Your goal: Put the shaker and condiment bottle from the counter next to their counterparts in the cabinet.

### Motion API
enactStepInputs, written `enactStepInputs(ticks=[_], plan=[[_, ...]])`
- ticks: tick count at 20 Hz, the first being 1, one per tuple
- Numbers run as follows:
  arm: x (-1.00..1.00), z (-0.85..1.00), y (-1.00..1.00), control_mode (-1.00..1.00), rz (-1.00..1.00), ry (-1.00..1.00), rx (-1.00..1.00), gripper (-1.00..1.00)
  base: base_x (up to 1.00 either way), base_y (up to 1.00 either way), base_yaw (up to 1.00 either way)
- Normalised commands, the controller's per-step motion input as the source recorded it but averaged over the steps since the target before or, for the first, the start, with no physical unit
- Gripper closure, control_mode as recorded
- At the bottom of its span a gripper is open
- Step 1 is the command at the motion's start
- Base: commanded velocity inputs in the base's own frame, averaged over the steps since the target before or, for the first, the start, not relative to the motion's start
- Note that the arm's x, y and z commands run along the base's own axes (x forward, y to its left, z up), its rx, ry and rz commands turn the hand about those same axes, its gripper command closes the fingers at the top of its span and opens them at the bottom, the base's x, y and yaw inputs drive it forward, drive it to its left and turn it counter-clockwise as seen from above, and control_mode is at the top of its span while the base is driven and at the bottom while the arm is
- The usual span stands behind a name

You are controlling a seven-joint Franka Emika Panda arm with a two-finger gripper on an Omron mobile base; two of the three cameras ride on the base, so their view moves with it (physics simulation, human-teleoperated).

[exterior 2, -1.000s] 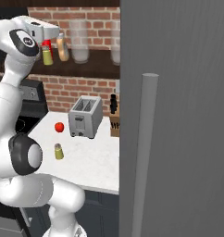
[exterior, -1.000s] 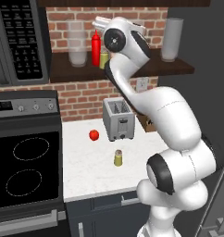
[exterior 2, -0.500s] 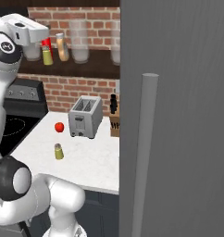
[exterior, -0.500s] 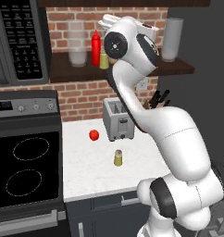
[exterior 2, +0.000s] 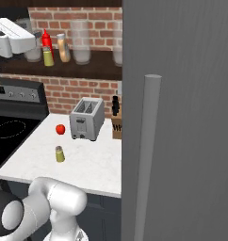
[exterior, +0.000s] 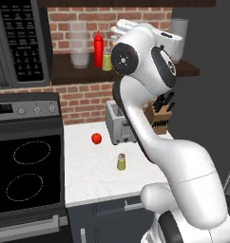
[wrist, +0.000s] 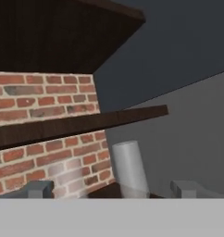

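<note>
The shaker (exterior: 121, 162) (exterior 2: 60, 154) stands upright on the white counter, in front of the toaster. On the cabinet shelf (exterior: 69, 76) (exterior 2: 90, 70) the tall red squeeze bottle (exterior: 98, 49) (exterior 2: 46, 39) and a yellow-green shaker (exterior: 107, 60) (exterior 2: 48, 58) stand together. The tan condiment bottle (exterior 2: 64, 48) stands just right of them. My gripper (wrist: 111, 190) is open and holds nothing, up at shelf height and facing a clear glass jar (wrist: 129, 169) and the brick back wall. My arm hides the condiment bottle in the left base view.
A toaster (exterior: 118, 128) (exterior 2: 87, 118), a tomato (exterior: 96, 138) (exterior 2: 60, 129) and a knife block (exterior: 160, 118) (exterior 2: 117, 121) stand on the counter. Clear glass jars (exterior: 79, 45) (exterior 2: 81, 42) share the shelf. Stove (exterior: 26, 175) and microwave (exterior: 19, 40) are left; a tall grey panel (exterior 2: 182, 117) is right.
The arm has drawn back from the shelf and sunk lower, and the hand has swung left in the right base view. The gripper stayed open. The counter things have not moved.
</note>
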Motion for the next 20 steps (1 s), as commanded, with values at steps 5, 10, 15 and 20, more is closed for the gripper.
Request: enactStepInputs(ticks=[5,10,15,20], plan=[[-0.96,0.0,-0.21,-1.0,-0.08,0.0,0.0,-1.0,0.0,0.0,0.0],[-0.98,0.0,-0.26,-1.0,-0.06,0.01,0.0,-1.0,0.0,0.0,0.0],[-0.94,0.0,-0.31,-1.0,0.0,0.02,0.0,-1.0,0.0,0.0,0.0],[-0.81,0.0,-0.2,-1.0,0.06,0.04,0.0,-1.0,0.0,0.0,0.0]])
